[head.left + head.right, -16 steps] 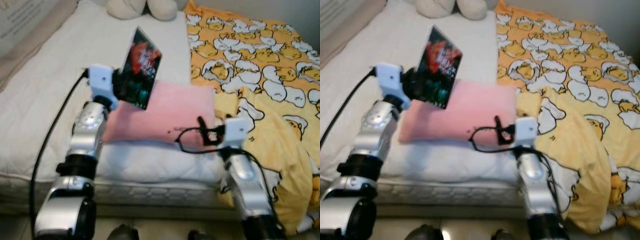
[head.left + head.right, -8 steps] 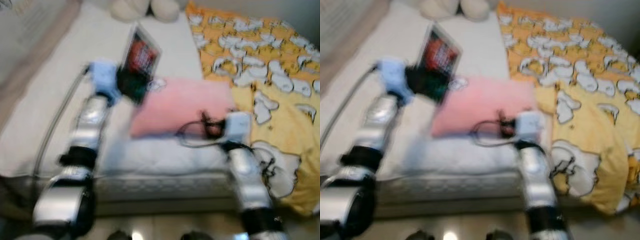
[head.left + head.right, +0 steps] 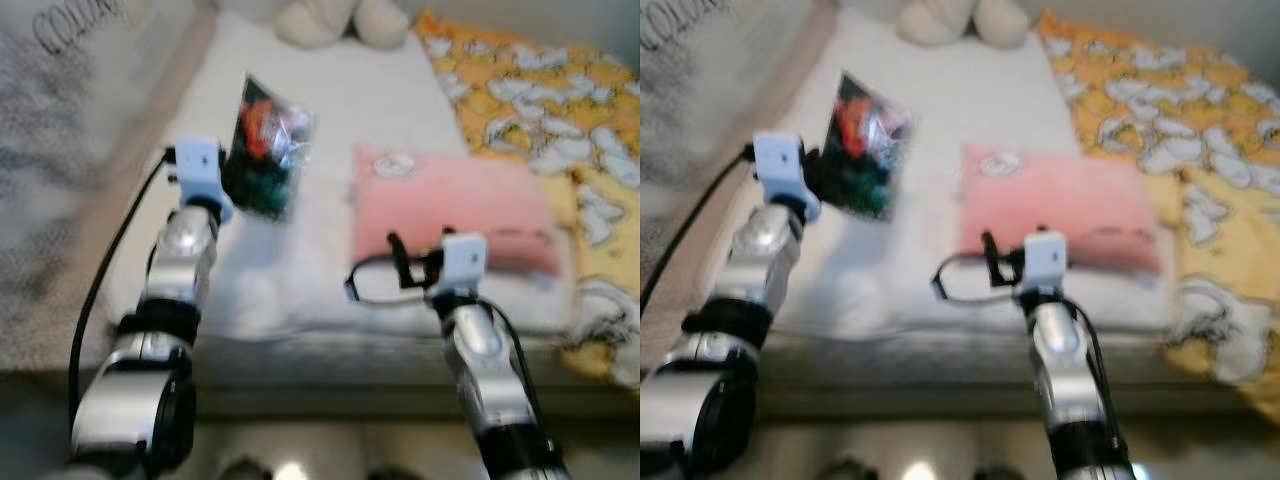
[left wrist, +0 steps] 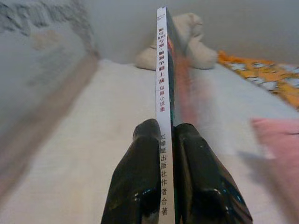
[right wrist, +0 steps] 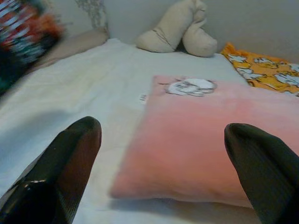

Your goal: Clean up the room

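My left gripper point(image 3: 238, 178) is shut on a thin book point(image 3: 265, 148) with a dark red and green cover, held upright above the left side of the white bed point(image 3: 330, 100). The left wrist view looks along the book's white spine point(image 4: 163, 112), pinched between the two black fingers point(image 4: 140, 177). My right gripper point(image 3: 395, 262) is open over the bed's near edge, just before a pink pillow point(image 3: 455, 205). In the right wrist view the pink pillow point(image 5: 210, 140) lies beyond the spread fingers point(image 5: 74, 154), which hold nothing.
A cream soft toy point(image 3: 330, 18) lies at the head of the bed. A yellow duck-print blanket point(image 3: 540, 100) covers the bed's right side. A grey patterned surface with lettering point(image 3: 70, 110) runs along the left. Floor shows below the mattress edge.
The camera has swung to the left, so the bed and pillow sit further right in the picture. The book stays in my left gripper and the right gripper stays open.
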